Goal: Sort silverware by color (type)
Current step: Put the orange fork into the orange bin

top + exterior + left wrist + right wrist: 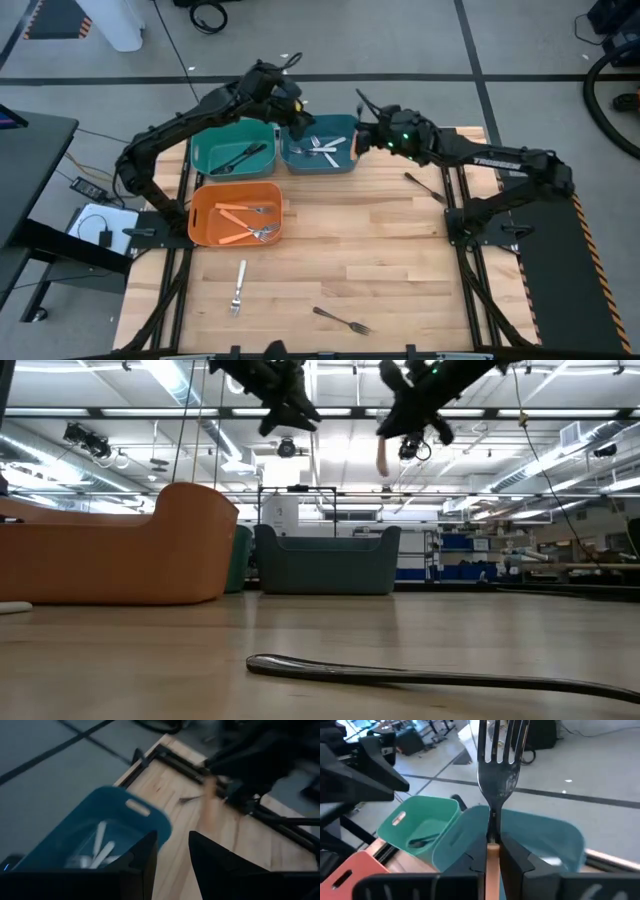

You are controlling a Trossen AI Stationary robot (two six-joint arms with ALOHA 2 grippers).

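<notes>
Three bins sit at the far side of the desk [400, 260] from above: a green bin [232, 150] with two black utensils [243, 155], a blue bin [320, 145] holding silver forks [325, 146], and an orange bin [237, 213] with orange-handled forks [245, 222]. Three loose forks lie on the wood: one near the right arm [425, 187], one in front of the orange bin [239, 286], one at the near edge [342, 320]. Left gripper [298, 122] hovers over the blue bin's left rim; right gripper [366, 135] is at its right rim.

Down low, both grippers hang above the bins, a tan handle [382, 456] dangling from the right one.

Left wrist: fingers [142, 855] parted, nothing between them, above the blue bin.

Right wrist: fingers [512, 855] clenched on an orange-handled fork [498, 767], tines up, over the blue bin.
</notes>
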